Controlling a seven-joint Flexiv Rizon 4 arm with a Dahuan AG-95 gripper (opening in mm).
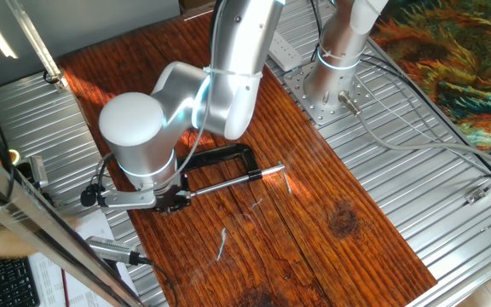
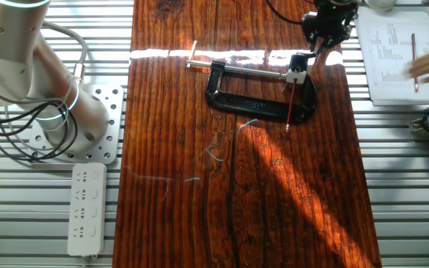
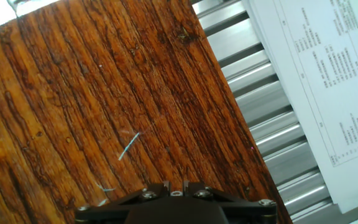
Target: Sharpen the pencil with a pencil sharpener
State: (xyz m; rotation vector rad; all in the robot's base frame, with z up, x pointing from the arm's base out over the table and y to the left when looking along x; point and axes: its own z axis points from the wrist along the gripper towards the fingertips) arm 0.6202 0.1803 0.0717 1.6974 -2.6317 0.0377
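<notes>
Gripper (image 2: 326,30) low over board edge | finger spread unclear | pencil (image 2: 292,102) lies in pencil sharpener (image 2: 297,74)

A wooden board (image 2: 274,193) with dark grain serves as the work surface. A black C-shaped clamp (image 2: 233,103) lies on the board toward its far end, its silver screw rod (image 2: 240,71) running along the open side. A white power strip (image 2: 86,208) lies on the ribbed metal table (image 2: 408,208) left of the board. Printed paper sheets (image 2: 393,59) lie right of the board.
</notes>
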